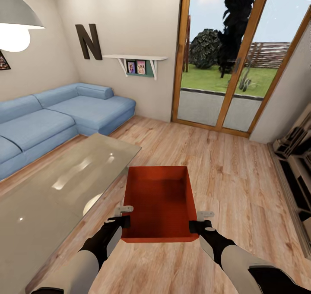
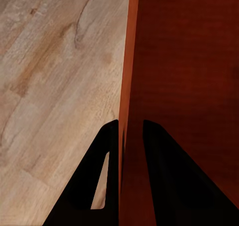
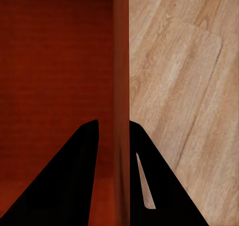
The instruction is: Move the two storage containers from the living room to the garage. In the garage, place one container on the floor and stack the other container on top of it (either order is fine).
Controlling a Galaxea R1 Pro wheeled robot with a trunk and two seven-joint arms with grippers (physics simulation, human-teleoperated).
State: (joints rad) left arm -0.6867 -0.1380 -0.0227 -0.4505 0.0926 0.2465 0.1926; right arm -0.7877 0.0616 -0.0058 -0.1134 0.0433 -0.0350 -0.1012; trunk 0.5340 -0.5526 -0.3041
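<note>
Head view: one storage container (image 1: 157, 203), an orange-red rectangular open-topped bin with plain straight walls and a flat, darker-shaded bottom, is held above the light wood-plank floor (image 1: 224, 169) of the living room, directly ahead of the robot and just beside the near corner of a glass-topped table (image 1: 56, 190). The left gripper (image 1: 124, 216) clamps the bin's left wall near its front corner; the right gripper (image 1: 199, 221) clamps the right wall opposite. A blue corner sofa (image 1: 56, 117) stands along the cream wall beyond the table, with a dark letter N (image 1: 88, 41) and a small white shelf (image 1: 136, 61) above it. Wood-framed glass doors (image 1: 229, 65) show a lawn and trees outside. A low shelving unit (image 1: 296, 164) lines the right wall. Left wrist view: the left gripper (image 2: 130, 131) has its two dark fingers (image 2: 107, 151) closed narrowly on the container's thin red wall (image 2: 128, 61), one finger outside, one inside over the dark red interior. Right wrist view: the right gripper (image 3: 113, 126) likewise pinches the container wall (image 3: 121, 52) between its fingers (image 3: 142, 151), plank flooring visible on the outer side.
</note>
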